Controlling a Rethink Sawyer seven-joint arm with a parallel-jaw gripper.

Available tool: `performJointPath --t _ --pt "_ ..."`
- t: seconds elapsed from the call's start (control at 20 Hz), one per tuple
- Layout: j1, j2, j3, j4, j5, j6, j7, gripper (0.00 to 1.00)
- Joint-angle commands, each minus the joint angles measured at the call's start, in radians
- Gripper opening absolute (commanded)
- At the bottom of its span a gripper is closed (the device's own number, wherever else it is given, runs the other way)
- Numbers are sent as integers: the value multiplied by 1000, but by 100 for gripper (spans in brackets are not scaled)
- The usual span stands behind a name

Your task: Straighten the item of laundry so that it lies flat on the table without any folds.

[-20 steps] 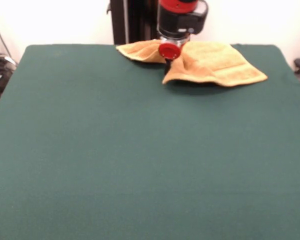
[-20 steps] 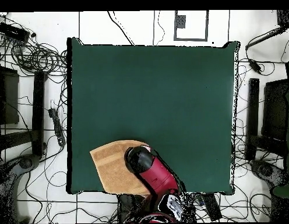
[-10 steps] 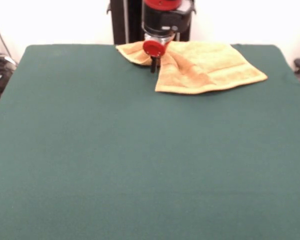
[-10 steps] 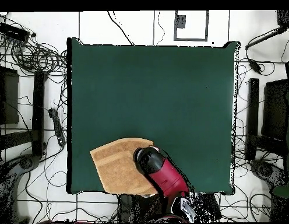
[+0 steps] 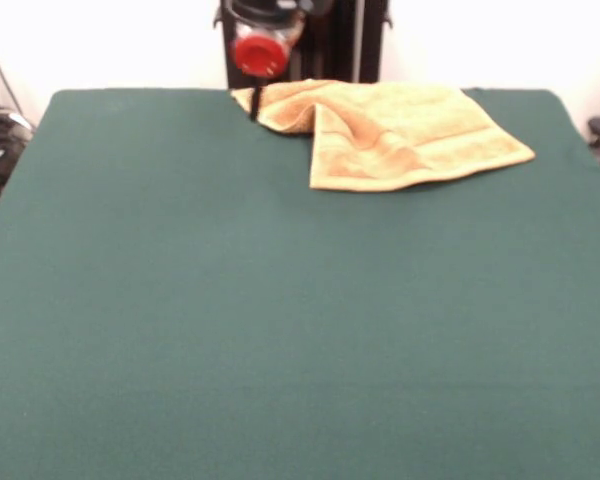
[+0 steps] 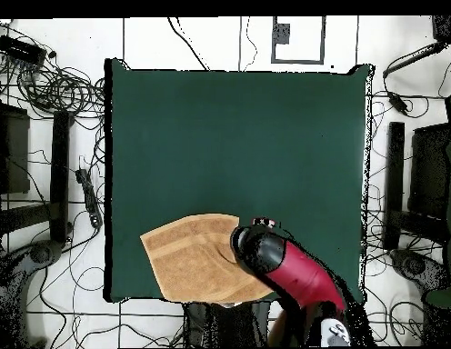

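Where cables (image 6: 56,91) litter the floor, the table (image 5: 280,320) stands.

White tiled floor (image 6: 211,41) with dark grout lines on all sides of the work surface. Loose black cables (image 6: 47,86) coiled and strewn at the upper left and along both sides. Dark upright stands (image 6: 60,173) at left and (image 6: 394,182) at right. A grey-bordered square marker (image 6: 297,39) on the floor at top. White wall (image 5: 130,40) behind.
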Motion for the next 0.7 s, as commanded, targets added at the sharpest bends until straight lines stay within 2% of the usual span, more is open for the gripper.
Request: performJointPath --t 0.05,0.15,0.25,0.4,0.55,0.6,0.7 --pt "-19 -161 7 -231 -150 438 -183 100" --pt "-4 -196 24 -197 -103 523 -3 100" --pt "17 -202 42 -142 -35 484 130 100" --pt "42 -175 63 -87 53 383 234 100" --pt "107 -148 33 -76 124 377 359 100" --pt "119 -140 26 -77 141 374 371 100" --pt "116 -128 22 -65 152 336 320 100"
